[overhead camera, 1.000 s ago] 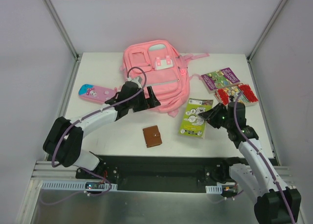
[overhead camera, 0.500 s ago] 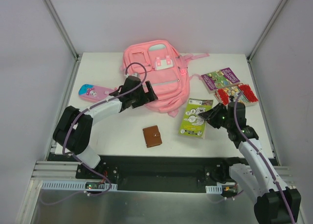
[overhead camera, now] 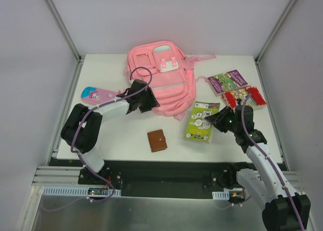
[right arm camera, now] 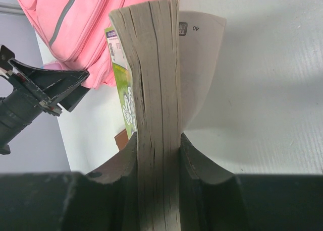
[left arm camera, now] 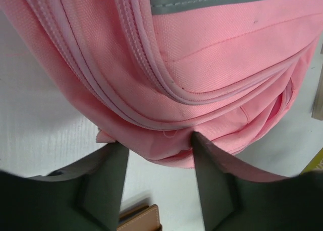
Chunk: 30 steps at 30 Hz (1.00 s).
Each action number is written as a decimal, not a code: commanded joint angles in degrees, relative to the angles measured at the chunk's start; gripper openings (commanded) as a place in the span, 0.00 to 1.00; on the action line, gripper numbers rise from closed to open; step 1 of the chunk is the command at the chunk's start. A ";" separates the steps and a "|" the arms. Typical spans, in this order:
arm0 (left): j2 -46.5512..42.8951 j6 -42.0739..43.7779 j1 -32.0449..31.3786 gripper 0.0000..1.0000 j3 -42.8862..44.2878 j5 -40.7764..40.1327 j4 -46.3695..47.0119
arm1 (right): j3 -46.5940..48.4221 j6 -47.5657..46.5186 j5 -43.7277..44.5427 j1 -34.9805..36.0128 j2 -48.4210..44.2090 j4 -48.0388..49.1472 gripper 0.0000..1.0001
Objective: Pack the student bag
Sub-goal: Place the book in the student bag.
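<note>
The pink student bag (overhead camera: 161, 74) lies flat at the back middle of the table, its reflective strip up. My left gripper (overhead camera: 146, 101) is at the bag's near left edge. In the left wrist view the two fingers straddle a bulging fold of the bag's (left arm camera: 202, 64) bottom seam, with the left gripper (left arm camera: 159, 140) still closing on that fabric. My right gripper (overhead camera: 214, 121) is shut on the right edge of a green book (overhead camera: 200, 122). In the right wrist view the book (right arm camera: 151, 90) stands on edge between the fingers of the right gripper (right arm camera: 157, 140), one page bent away.
A brown wallet (overhead camera: 157, 140) lies near the front middle, just below the left fingers (left arm camera: 139, 220). A pink cartoon pencil case (overhead camera: 98, 96) lies at the left. A purple book (overhead camera: 227, 81) and a red book (overhead camera: 244, 97) lie at the back right.
My left gripper has come down at the bag's near edge, and its jaws have narrowed around the fabric. The right arm and green book have not moved.
</note>
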 commanded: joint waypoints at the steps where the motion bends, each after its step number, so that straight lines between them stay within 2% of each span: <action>1: 1.09 -0.97 0.65 0.44 3.43 -2.14 0.21 | 1.45 1.79 -2.11 -0.26 -1.24 2.97 0.01; 4: 0.92 -0.97 0.82 0.31 3.96 -2.05 0.30 | 1.00 1.97 -2.11 -0.35 -1.77 2.97 0.01; 7: -0.05 -0.53 0.91 0.13 3.96 -2.22 0.48 | 0.48 2.06 -2.02 -0.35 -2.21 2.97 0.01; 8: -0.57 -0.44 0.91 0.00 3.87 -2.31 0.39 | 0.48 2.06 -2.02 -0.35 -2.21 2.88 0.01; 13: -2.59 0.70 1.09 0.00 2.57 -0.47 0.48 | 0.57 1.97 -2.29 -0.35 -2.04 2.97 0.01; 19: -10.05 1.58 1.09 0.00 0.10 1.90 1.79 | 0.65 1.53 -3.25 -0.35 -2.04 3.40 0.01; 30: -21.49 1.50 1.44 0.00 1.41 4.80 1.88 | 1.97 4.69 -15.11 -0.26 -0.98 9.64 0.01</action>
